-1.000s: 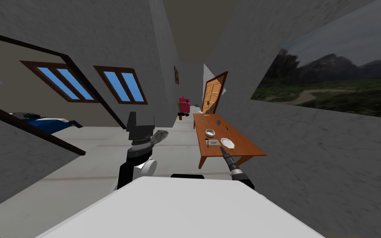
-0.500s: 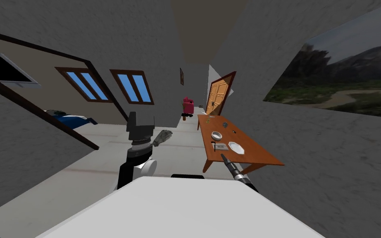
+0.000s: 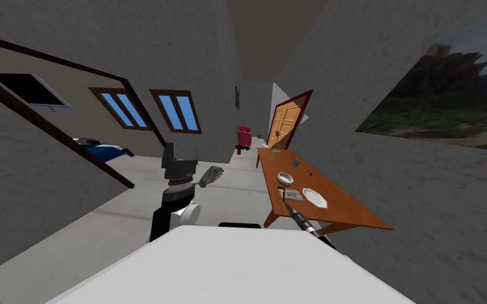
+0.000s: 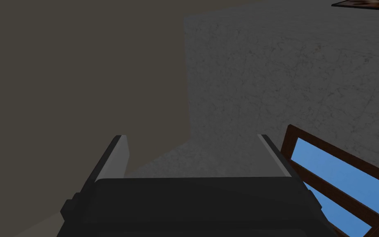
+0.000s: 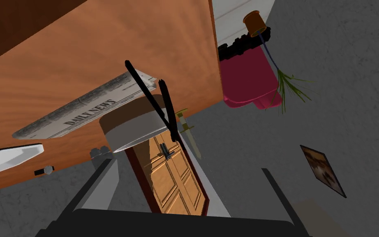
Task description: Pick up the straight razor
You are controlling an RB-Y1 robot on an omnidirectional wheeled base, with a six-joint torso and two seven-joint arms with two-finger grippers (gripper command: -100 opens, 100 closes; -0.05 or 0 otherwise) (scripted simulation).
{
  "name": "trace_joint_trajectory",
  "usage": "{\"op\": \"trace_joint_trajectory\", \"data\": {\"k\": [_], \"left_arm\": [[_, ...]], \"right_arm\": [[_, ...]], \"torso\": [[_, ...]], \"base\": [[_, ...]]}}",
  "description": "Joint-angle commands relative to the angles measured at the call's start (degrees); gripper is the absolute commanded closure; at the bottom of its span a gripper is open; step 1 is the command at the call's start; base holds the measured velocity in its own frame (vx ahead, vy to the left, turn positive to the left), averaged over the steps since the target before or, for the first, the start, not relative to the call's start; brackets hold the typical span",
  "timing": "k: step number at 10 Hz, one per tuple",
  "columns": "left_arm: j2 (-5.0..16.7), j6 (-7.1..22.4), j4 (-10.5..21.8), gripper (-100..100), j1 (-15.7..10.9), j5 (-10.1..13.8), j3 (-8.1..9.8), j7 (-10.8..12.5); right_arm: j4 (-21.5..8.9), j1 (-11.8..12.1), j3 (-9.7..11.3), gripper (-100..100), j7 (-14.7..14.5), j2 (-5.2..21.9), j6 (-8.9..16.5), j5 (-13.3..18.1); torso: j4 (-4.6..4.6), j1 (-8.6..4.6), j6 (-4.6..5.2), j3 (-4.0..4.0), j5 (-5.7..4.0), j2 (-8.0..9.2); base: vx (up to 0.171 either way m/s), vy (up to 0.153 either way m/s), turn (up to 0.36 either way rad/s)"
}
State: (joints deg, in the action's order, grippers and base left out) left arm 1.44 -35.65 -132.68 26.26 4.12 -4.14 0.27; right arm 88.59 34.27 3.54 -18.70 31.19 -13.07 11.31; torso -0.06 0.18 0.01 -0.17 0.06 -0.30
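Straight razor (image 5: pixel 147 94) lies beside newspaper (image 5: pixel 82 111) headed "DAILY NEWS".

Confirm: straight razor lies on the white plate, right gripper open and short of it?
Not quite. The straight razor lies at the newspaper's edge next to the bowl, apart from the white plate; the right wrist view shows it. The right gripper is open and short of it.
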Motion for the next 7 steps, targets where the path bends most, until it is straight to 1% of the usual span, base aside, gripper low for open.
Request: {"op": "trace_joint_trajectory", "data": {"k": [1, 2, 3, 5, 7], "left_arm": [[0.00, 0.00, 0.00, 0, 0.00, 0.00, 0.00, 0.00], [0.00, 0.00, 0.00, 0, 0.00, 0.00, 0.00, 0.00], [0.00, 0.00, 0.00, 0, 0.00, 0.00, 0.00, 0.00], [0.00, 0.00, 0.00, 0, 0.00, 0.00, 0.00, 0.00], [0.00, 0.00, 0.00, 0, 0.00, 0.00, 0.00, 0.00]], "right_arm": [[-2.86, -0.94, 0.35, -100, -0.16, 2.21, 0.98, 1.08], [-3.46, -0.94, 0.35, -100, -0.16, 2.21, 0.98, 1.08], [-5.50, -1.63, 0.59, -100, -0.25, 3.63, 1.65, 1.79], [-8.97, -2.99, 1.04, -100, -0.40, 6.34, 2.90, 3.18], [-13.04, -4.24, 1.44, -100, -0.55, 8.80, 4.03, 4.44]], "torso": [[0.00, 0.00, 0.00, 0.00, 0.00, 0.00], [-0.02, 0.04, 0.00, -0.05, 0.01, -0.08], [0.00, 0.02, 0.03, 0.01, 0.01, 0.03], [-0.01, 0.02, 0.01, -0.03, 0.01, -0.05], [-0.03, 0.14, 0.01, -0.08, 0.04, -0.13]], "base": [[0.129, 0.073, 0.128], [0.087, 0.056, 0.028], [0.068, 0.064, 0.065], [0.138, 0.069, 0.109], [0.146, 0.095, 0.097]]}}
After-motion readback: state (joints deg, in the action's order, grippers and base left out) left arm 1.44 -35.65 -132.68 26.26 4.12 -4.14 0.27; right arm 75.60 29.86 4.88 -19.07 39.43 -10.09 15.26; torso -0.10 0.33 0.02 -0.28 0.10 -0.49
